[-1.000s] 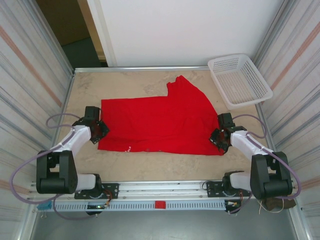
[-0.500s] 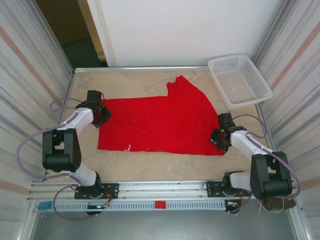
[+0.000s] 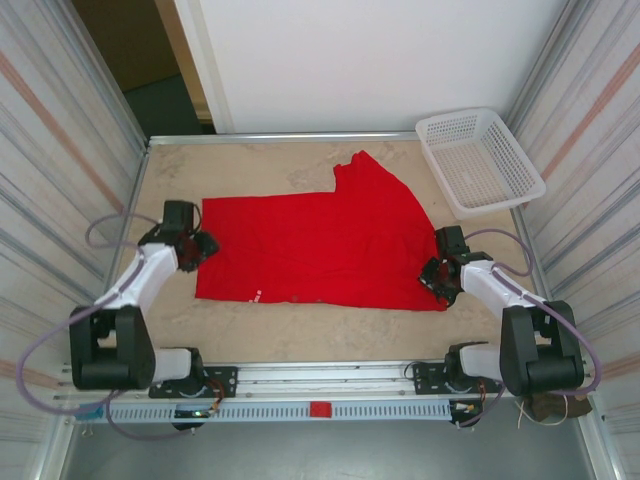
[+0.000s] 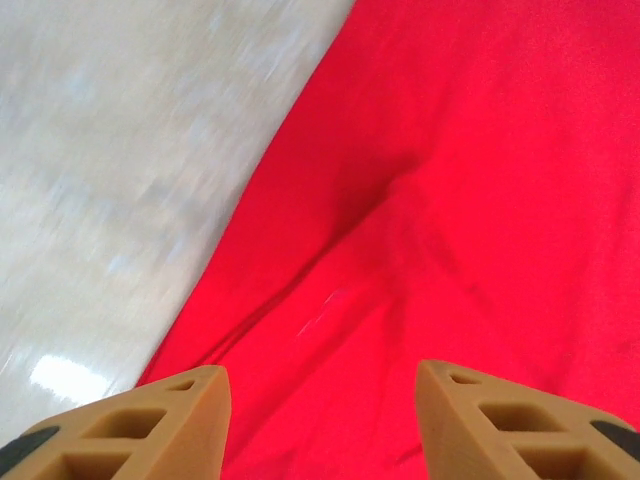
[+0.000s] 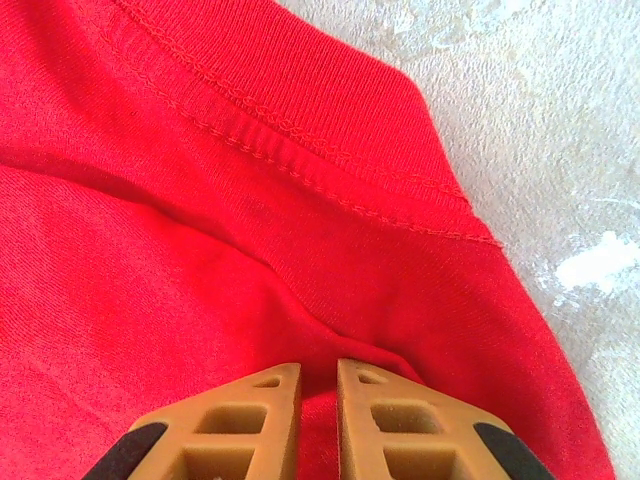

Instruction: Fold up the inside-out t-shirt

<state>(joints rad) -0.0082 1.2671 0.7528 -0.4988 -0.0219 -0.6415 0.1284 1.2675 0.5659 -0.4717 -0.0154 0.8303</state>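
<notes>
Since a second ago the left gripper (image 3: 196, 246) has swung up along the left edge of the inside-out t-shirt (image 3: 310, 245) and come part-way back, letting go as it went. Its fingers now stand well apart over the cloth, with nothing between them. The right gripper (image 3: 438, 278) has not shifted: it stays pinched on a small ridge of red fabric at the shirt's near-right corner, just inside a stitched hem (seen close in the right wrist view).

The shirt lies spread flat across the middle of the table (image 3: 250, 335), one sleeve pointing towards the white wall at the back. It looks light, limp and thin, so it will likely sag and wrinkle when lifted. The doubled, stitched hems and corners seem the firmest places to grip.
</notes>
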